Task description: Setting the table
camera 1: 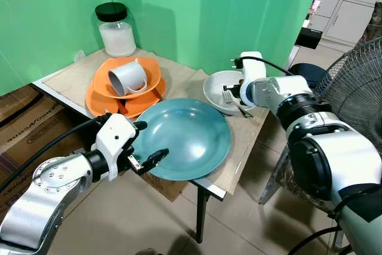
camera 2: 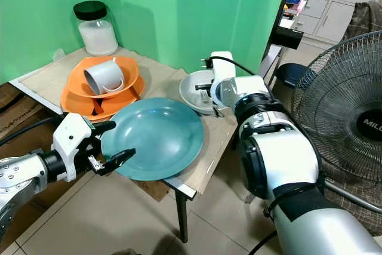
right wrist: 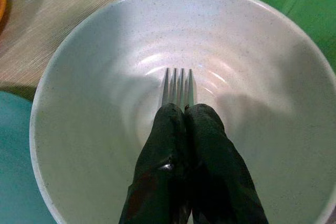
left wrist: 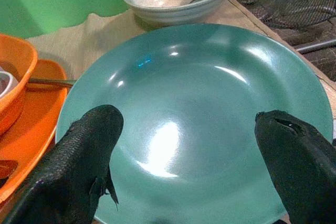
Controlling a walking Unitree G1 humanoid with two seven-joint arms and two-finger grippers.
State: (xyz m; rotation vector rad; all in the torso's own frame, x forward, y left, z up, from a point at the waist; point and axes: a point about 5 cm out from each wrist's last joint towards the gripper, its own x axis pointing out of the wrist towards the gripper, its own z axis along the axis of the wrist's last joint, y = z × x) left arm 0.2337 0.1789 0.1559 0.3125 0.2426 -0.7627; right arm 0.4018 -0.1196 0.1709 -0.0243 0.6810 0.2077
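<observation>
At the desk's (camera 1: 236,165) near edge, the left gripper (camera 1: 143,143) hovers with jaws spread wide at the rim of a teal plate (camera 1: 190,135) that overhangs the edge. Beyond it, the right gripper (right wrist: 181,109) pinches a fork (right wrist: 178,85) with jaws closed, tines over a white bowl (right wrist: 79,77); the handle sticks out over the bowl's rim. Far left, a mug (camera 1: 127,77) lies tipped in stacked orange dishes (camera 1: 110,101) before a jar (camera 1: 116,29).

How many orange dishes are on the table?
2: an orange bowl holding the mug, stacked on an orange plate beside the teal plate. More could hide underneath.
</observation>
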